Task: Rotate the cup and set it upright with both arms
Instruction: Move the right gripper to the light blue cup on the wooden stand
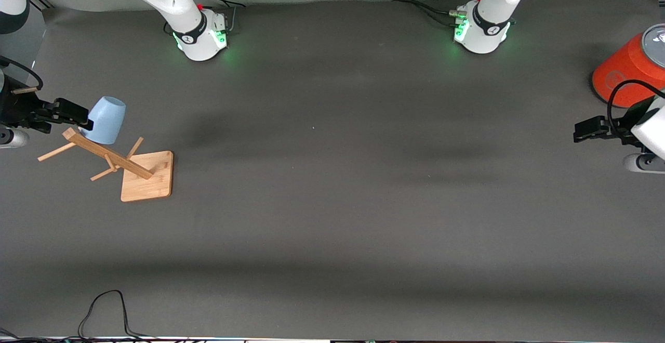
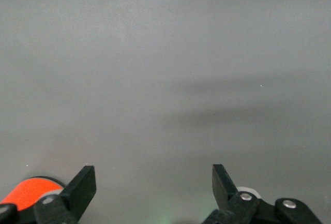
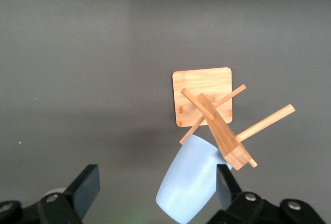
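The middle of the desk (image 1: pixel 332 202) lay wide and bare. A wooden rack (image 1: pixel 140 169) stood near the right arm's end, an orange cylinder (image 1: pixel 623 75) at the left arm's edge. The cup (image 1: pixel 105 119) hung mouth-down on a rack peg, just beside the right gripper (image 1: pixel 78 117) (open, empty). The left gripper (image 2: pixel 154 188) waited open, holding nothing.
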Motion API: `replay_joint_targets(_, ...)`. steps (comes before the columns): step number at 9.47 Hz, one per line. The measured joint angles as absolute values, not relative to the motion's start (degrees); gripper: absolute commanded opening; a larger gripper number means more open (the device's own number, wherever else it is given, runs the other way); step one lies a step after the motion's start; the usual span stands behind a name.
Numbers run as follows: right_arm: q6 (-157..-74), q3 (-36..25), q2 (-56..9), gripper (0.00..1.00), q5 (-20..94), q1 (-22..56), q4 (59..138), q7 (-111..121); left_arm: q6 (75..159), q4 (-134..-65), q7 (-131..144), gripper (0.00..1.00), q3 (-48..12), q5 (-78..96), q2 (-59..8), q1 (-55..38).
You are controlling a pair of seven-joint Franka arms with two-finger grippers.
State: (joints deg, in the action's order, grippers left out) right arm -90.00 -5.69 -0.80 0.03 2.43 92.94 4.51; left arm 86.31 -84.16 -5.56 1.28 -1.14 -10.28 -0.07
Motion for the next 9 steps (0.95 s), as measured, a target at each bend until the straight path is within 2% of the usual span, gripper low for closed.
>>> replay_joint_targets(4, -89.99, -6.42, -0.63, 1.00, 0.03, 2.42, 93.69, 4.51, 86.30, -84.10, -5.57, 1.00, 0.77, -1.12, -10.62, -0.22)
replay_joint_targets(9, -89.98, -9.94, 6.06, 1.00, 0.03, 2.28, 101.25, 4.53, 86.30, -84.05, -5.65, 1.00, 0.67, -1.11, -10.62, -0.23)
